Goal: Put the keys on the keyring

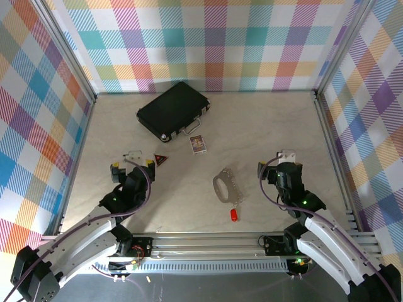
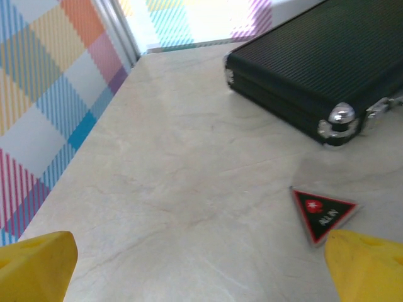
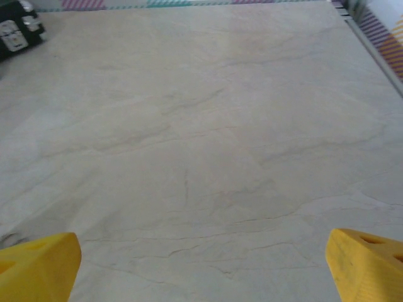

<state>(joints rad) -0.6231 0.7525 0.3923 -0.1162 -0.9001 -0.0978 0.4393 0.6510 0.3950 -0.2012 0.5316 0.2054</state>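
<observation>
The keyring [image 1: 225,184], a thin grey metal loop, lies flat on the table between the two arms, nearer the right one. The keys, one tiny bright red piece [image 1: 233,214], lie just below the loop, and I cannot tell whether they touch it. My left gripper [image 1: 133,165] is open over bare table at the left, far from both. In the left wrist view the left gripper [image 2: 201,270] has nothing between its yellow fingertips [image 2: 38,264]. To the right of the loop my right gripper [image 1: 276,165] stands open, and in its wrist view the right gripper [image 3: 201,270] is empty over bare marble.
A black case [image 1: 173,110] lies at the back left, its corner [image 2: 315,69] ahead of the left gripper. A dark red flat triangle [image 1: 161,159] sits by the left gripper's right finger [image 2: 365,264]. A small card [image 1: 198,144] lies in front of the case. Plaid walls enclose the table.
</observation>
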